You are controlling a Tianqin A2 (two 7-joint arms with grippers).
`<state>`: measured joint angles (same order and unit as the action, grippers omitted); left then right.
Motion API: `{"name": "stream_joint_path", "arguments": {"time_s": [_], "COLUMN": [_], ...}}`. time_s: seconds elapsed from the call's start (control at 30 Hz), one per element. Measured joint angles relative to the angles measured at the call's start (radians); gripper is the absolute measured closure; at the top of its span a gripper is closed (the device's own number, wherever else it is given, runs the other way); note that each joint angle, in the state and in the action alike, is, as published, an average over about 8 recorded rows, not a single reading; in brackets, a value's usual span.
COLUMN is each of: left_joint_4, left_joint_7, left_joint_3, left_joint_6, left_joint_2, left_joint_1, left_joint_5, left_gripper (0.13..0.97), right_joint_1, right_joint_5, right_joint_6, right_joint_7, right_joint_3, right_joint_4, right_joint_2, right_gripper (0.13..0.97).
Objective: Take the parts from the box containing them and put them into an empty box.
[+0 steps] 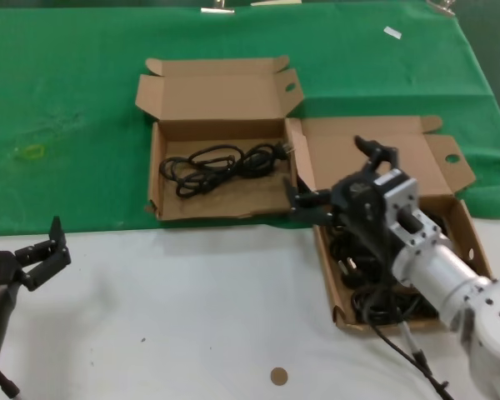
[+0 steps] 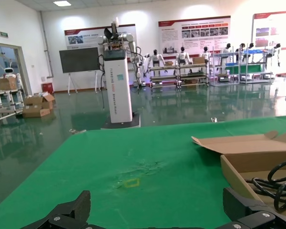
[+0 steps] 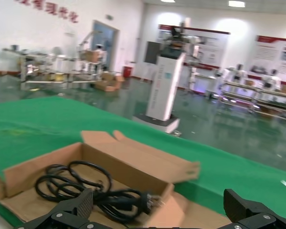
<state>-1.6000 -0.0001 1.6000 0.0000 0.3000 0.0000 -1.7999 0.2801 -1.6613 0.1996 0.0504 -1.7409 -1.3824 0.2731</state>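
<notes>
The long box with the tall lid sits at the right and holds several black cables, partly hidden by my right arm. The wider box with the short lid sits at the centre and holds one coiled black cable. This box and its cable also show in the right wrist view. My right gripper is open and empty, hovering over the back left part of the right-hand box. My left gripper is open and empty at the front left, away from both boxes.
A green cloth covers the back of the table, and the front is white. A small brown disc lies near the front edge. A white tag lies at the far right. A yellow mark is on the cloth at the left.
</notes>
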Motion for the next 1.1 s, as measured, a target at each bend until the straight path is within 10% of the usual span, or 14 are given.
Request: {"name": "stream_joint_path", "arguments": {"time_s": [1.1], "left_joint_4": [0.0], "left_joint_7": [0.0], "left_joint_3": [0.0], "left_joint_6": [0.0], "left_joint_2": [0.0], "left_joint_1": [0.0], "left_joint_5": [0.0], "left_gripper": [0.132], "right_joint_1": [-0.238], "right_joint_5": [-0.118], "right_joint_6": [-0.17], "right_joint_7": [-0.043], "right_joint_3": [0.12], "right_joint_4": [-0.185], "right_joint_2": [0.023], "right_gripper": [0.129]}}
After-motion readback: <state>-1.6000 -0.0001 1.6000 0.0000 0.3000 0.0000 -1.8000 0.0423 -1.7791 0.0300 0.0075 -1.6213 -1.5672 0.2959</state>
